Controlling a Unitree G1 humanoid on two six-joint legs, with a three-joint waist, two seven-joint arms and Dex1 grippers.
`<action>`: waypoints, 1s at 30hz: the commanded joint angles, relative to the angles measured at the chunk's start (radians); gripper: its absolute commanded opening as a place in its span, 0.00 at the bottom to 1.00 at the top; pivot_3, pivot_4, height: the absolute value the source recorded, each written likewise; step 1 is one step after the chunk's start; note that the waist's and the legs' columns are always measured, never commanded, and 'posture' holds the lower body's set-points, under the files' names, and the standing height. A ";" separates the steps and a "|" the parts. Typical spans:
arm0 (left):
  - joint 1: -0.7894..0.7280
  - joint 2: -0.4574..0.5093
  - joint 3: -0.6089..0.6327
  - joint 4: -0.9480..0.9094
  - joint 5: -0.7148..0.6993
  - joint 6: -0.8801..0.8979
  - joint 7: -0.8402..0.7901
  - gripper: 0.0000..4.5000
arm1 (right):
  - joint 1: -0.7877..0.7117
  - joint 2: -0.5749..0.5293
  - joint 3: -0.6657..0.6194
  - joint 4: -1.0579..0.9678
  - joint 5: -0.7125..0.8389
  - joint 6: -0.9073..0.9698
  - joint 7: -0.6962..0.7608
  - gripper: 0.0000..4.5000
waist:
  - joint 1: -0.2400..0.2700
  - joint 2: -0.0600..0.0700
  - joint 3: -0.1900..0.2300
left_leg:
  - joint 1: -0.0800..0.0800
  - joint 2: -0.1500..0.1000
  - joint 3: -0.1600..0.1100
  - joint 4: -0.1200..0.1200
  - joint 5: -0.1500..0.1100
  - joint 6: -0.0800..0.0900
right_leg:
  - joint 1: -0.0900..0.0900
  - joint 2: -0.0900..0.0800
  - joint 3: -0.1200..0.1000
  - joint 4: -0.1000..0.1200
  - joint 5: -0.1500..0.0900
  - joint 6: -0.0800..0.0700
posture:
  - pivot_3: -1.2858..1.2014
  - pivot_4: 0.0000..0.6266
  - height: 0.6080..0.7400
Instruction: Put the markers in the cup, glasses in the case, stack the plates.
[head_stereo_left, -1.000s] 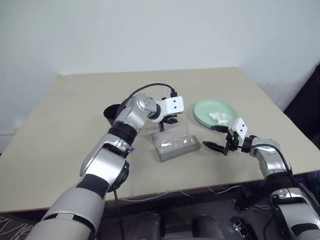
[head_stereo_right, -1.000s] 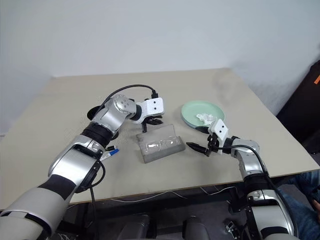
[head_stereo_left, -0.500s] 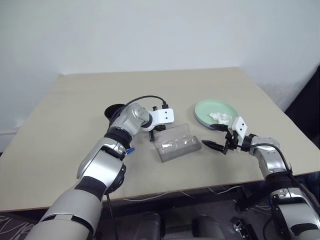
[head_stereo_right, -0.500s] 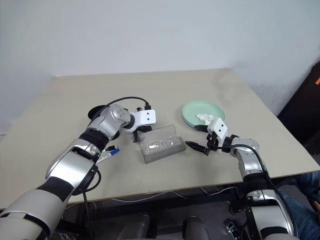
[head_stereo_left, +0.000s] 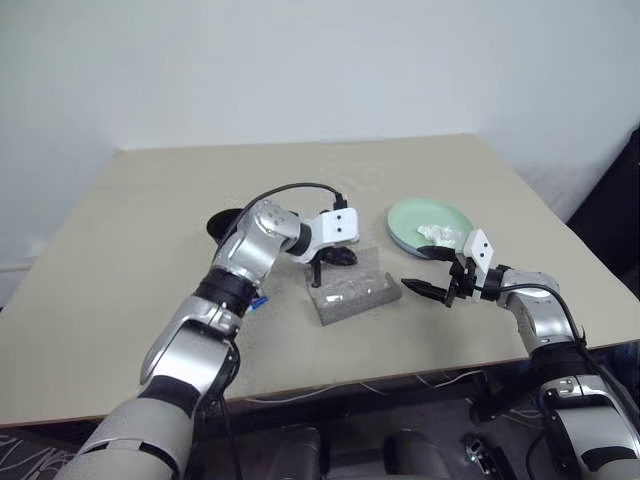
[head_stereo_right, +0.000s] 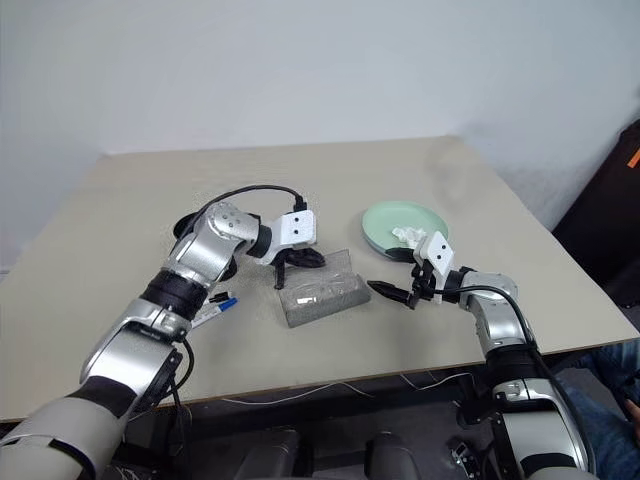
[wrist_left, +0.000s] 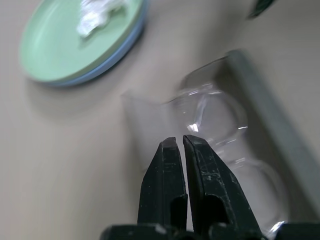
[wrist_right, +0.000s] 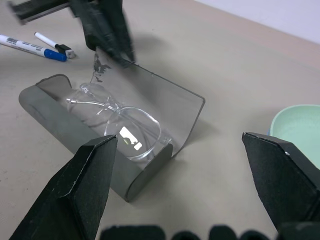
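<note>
Silver-and-black humanoid arms with white wrist blocks
Both arms wear glossy silver shells broken by black joint bands; behind each claw sits a white block with two dark dots, and a black cable loops back from the left claw (head_stereo_left: 335, 258); the right claw (head_stereo_left: 428, 273) has tapered black fingers

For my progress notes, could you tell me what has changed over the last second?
The left hand moved in from behind the case to its translucent lid's edge, fingers shut. The right hand stayed open beside the case; the glasses remain inside, the plates unmoved.
</note>
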 joint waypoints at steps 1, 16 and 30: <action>0.035 0.019 -0.021 -0.120 -0.015 0.047 -0.024 0.03 | -0.029 -0.008 -0.021 -0.027 0.023 -0.010 0.005 0.97 | 0.000 0.000 0.000 | 0.000 0.000 0.000 0.000 0.000 0.000 | 0.000 0.000 0.000 0.000 0.000 0.000 | 0.52 0.00 0.99; -0.025 0.016 0.037 -0.092 -0.034 0.109 0.135 0.03 | -0.030 -0.005 -0.018 -0.004 0.018 -0.022 0.015 0.97 | 0.002 0.000 0.000 | 0.000 0.000 -0.001 0.001 0.000 0.000 | 0.000 0.000 0.000 0.000 0.000 -0.001 | 0.52 0.00 0.99; -0.180 -0.023 -0.035 0.450 0.115 -0.172 0.314 0.03 | -0.025 0.005 -0.020 0.036 0.014 -0.062 0.004 0.97 | 0.003 -0.001 0.000 | 0.000 -0.001 0.000 0.001 0.000 0.000 | 0.000 0.000 0.000 -0.001 0.001 0.000 | 0.52 0.00 0.99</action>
